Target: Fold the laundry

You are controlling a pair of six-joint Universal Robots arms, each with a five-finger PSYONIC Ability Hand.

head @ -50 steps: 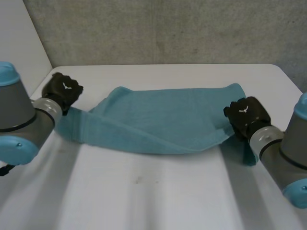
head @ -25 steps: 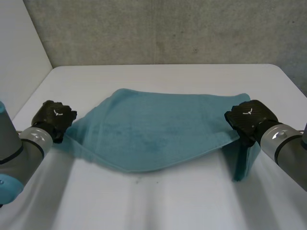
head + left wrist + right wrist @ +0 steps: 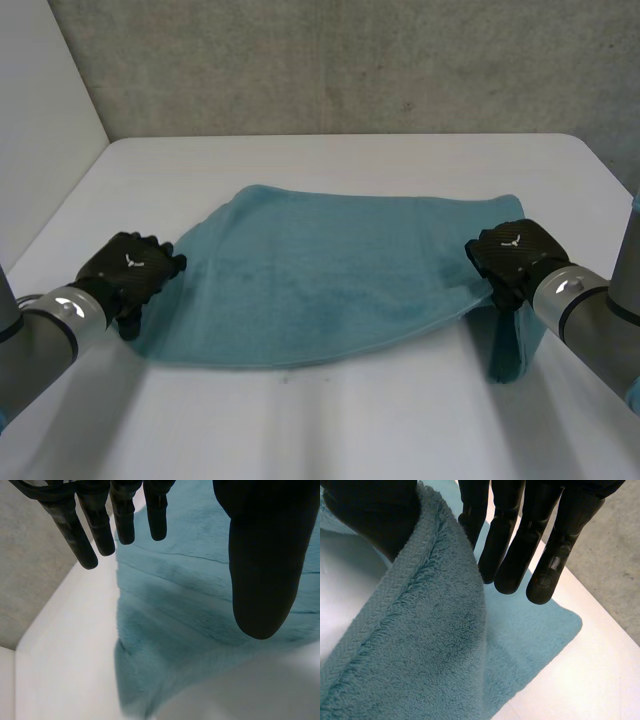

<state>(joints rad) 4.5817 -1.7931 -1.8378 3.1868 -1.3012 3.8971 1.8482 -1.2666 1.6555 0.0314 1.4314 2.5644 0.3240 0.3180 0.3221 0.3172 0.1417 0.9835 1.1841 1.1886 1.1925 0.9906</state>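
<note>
1. On the white table (image 3: 350,160) a teal towel (image 3: 340,270) lies spread crosswise, its long sides running from one hand to the other. Its far edge lies flat, while the near edge curves in a bow.
2. At the towel's left end sits the left hand (image 3: 128,272), knuckles up, just beside the near left corner.
3. From the left wrist, its fingers (image 3: 82,540) reach out straight and the thumb (image 3: 260,555) stands well apart from them. They grip nothing, and the towel (image 3: 190,610) lies below the palm with bare table (image 3: 65,670) beside it.
4. At the towel's right end is the right hand (image 3: 512,255). The cloth is raised off the table there, and a flap hangs down on the near side of the hand.
5. From the right wrist, the towel's hemmed edge (image 3: 420,645) drapes over the thumb (image 3: 370,510) and falls away beneath it. The fingers (image 3: 520,550) are straight rather than curled round the cloth, and the nearest one touches the hem — the hand is nearly closed and keeps the towel pinched between thumb and fingers.
6. Past those fingertips a far corner of the towel lies flat on the table (image 3: 590,680).
7. Behind the table stands a grey wall (image 3: 350,60).
</note>
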